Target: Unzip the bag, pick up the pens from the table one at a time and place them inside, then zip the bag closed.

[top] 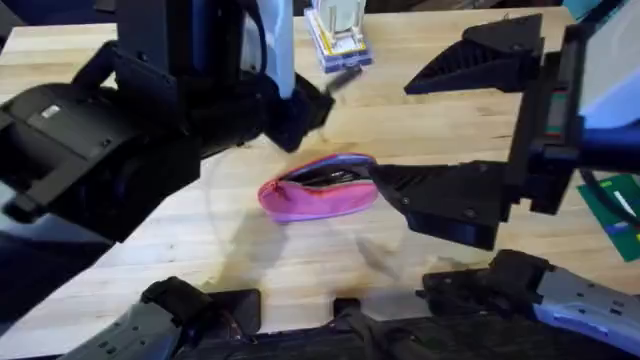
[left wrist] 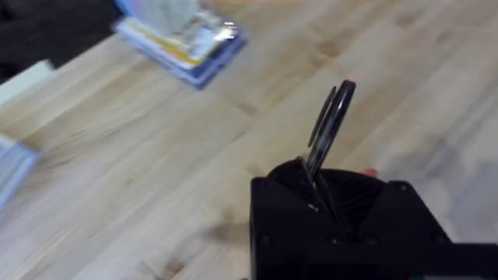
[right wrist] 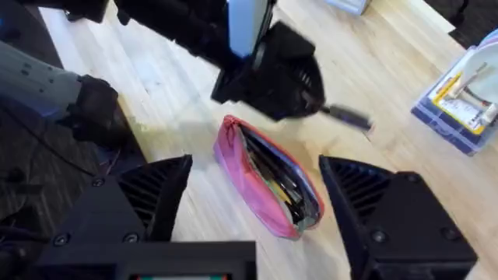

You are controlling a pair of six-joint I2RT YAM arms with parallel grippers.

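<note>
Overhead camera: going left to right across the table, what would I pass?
Left pincer holding a pen → pink bag, unzipped → right pincer, open → green item at the right edge.

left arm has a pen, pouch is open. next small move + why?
Probably carry the left gripper down over the soft pink fabric pouch: it is shut on a thin black pen, the pouch's mouth gapes unzipped, and the open right gripper flanks the pouch.
</note>
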